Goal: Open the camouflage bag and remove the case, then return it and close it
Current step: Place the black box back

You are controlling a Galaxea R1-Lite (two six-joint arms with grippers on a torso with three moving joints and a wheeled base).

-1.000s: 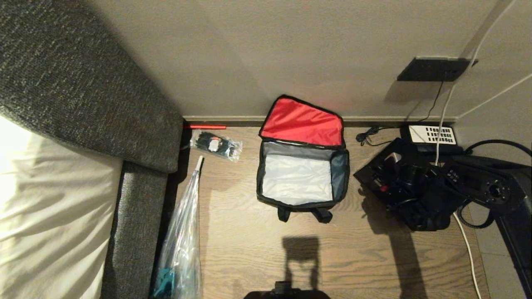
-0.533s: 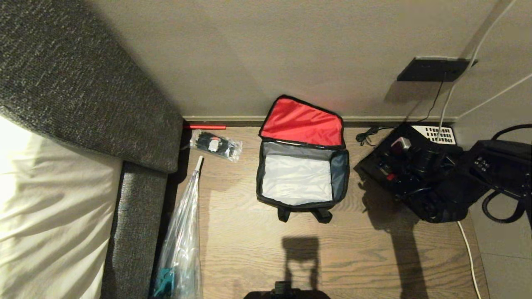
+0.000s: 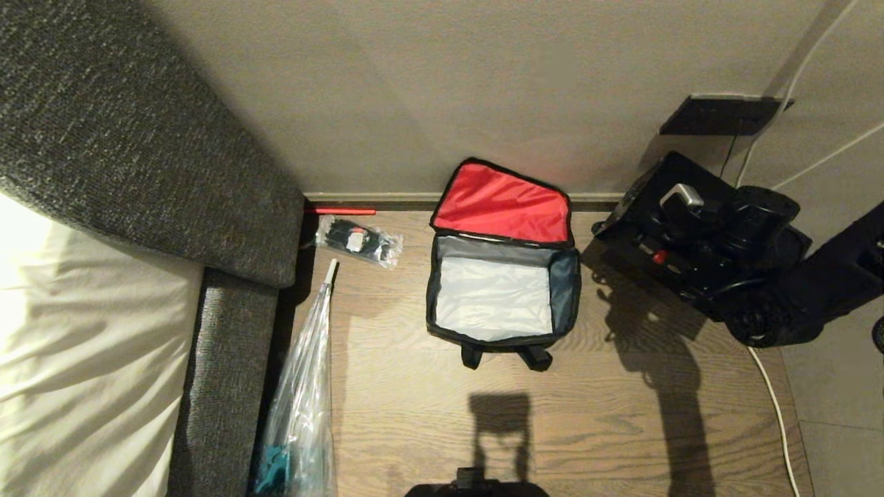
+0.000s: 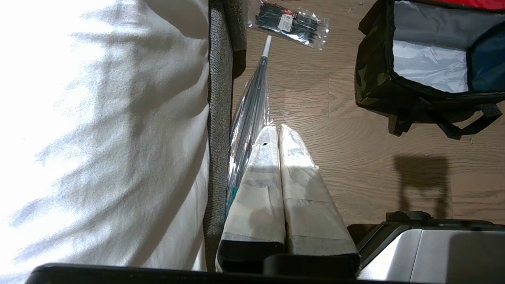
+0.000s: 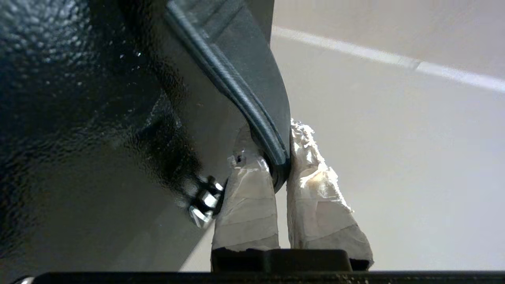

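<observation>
Camouflage bag is set on the wood floor against the wall, mid-frame in the head view. Lid is thrown back against the skirting, red lining up; the mouth is wide open and a pale crinkled liner is seen at the bottom. No case inside.

Case is held in the air to the right of the bag, well apart from it and tilted, its shadow cast on the floor between the two. In the right wrist view the glossy black shell fills one side, and the handle is pinched between the taped fingers of the right gripper, jaws narrow around it.

Key relation: bag mouth lies to the left of and below the held case. The mouth's long axis runs across the head view, parallel to the wall. Judged: the case's long side must be brought into line with that axis before lowering.

Left gripper is parked near the bedside, jaws pressed together, holding nothing.
</observation>
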